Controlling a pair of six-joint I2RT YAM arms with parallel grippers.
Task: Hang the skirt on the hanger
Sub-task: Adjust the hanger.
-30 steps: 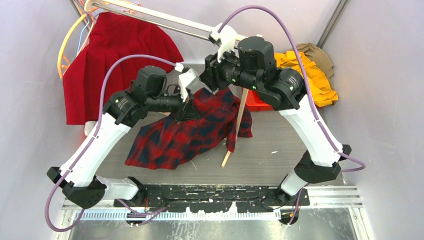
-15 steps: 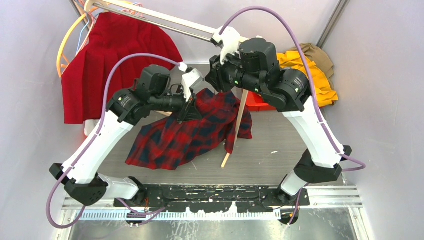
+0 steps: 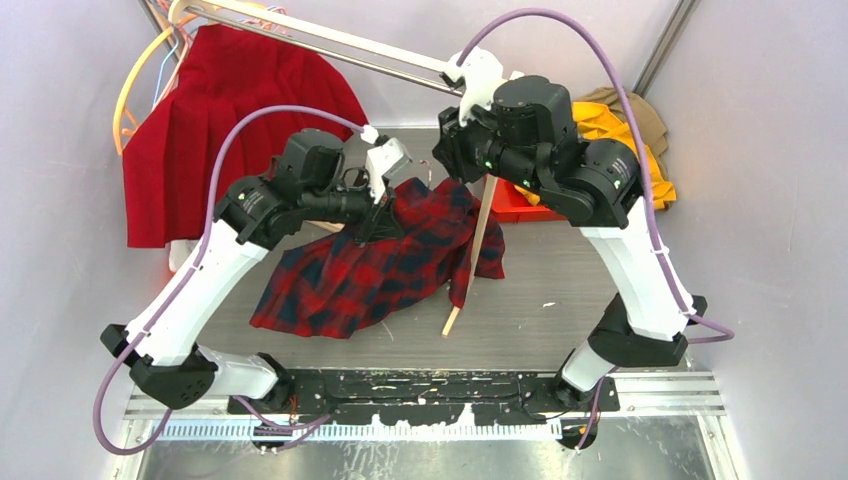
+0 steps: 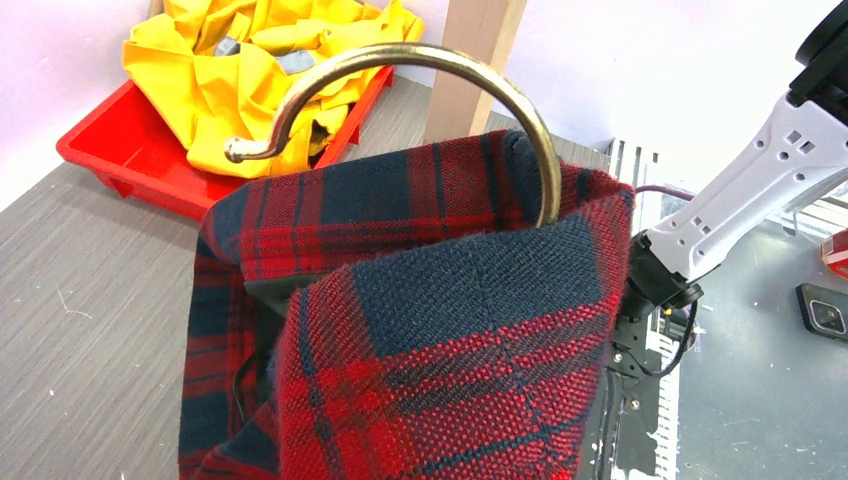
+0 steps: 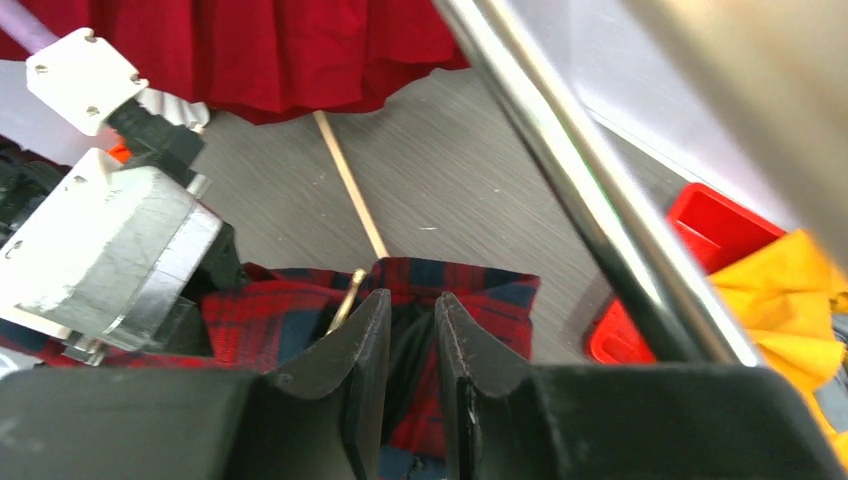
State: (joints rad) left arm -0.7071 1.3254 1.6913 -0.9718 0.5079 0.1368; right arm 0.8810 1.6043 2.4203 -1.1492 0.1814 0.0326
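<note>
We judge the skirt (image 3: 220, 120), the plaid one, already held: left claw (image 3: 375, 225) grips the plaid garment (image 3: 350, 275); right claw (image 5: 412, 340) barely parted, empty, drawing away from it.

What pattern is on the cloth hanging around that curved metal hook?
The cloth is red-and-navy plaid, seen best in the left wrist view.

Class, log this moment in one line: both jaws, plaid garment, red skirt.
left jaws: shut on plaid garment | right jaws: slightly apart, empty, aimed at it | red skirt: hanging by rail, untouched
</note>
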